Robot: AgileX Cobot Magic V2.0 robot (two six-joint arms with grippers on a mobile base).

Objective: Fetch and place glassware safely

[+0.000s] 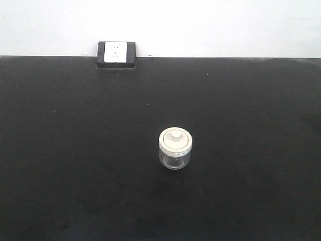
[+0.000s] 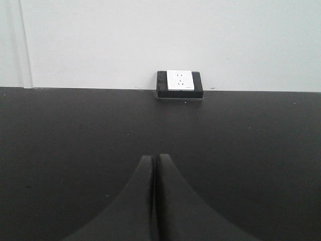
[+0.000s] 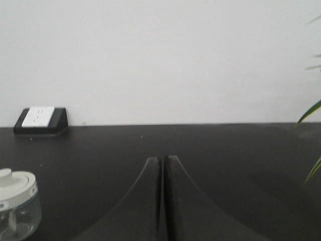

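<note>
A small clear glass jar (image 1: 175, 149) stands upright on a black table (image 1: 75, 150), a little right of the middle in the front view and nearer the front edge than the wall. Its wide cream-white lid (image 1: 175, 139) sits flat on top, with a round knob (image 1: 174, 133) at its centre and small dark marks on the rim facing the camera. The jar looks empty, and nothing touches it. At the far edge of the table, against the white wall (image 1: 225, 25), sits a black block with a white socket plate (image 1: 117, 52), well apart from the jar and to its left. No arm shows in the front view. In the left wrist view the left gripper (image 2: 155, 163) has its two dark fingers pressed together with only a thin seam between them, holding nothing; it points over bare table toward the socket, and the jar is out of this view. In the right wrist view the right gripper (image 3: 163, 163) is likewise closed on nothing, fingers meeting along a narrow line. The jar appears at the lower left corner of that view, to the left of the fingers and apart from them. Green plant leaves (image 3: 311, 113) reach in at the right edge.
</note>
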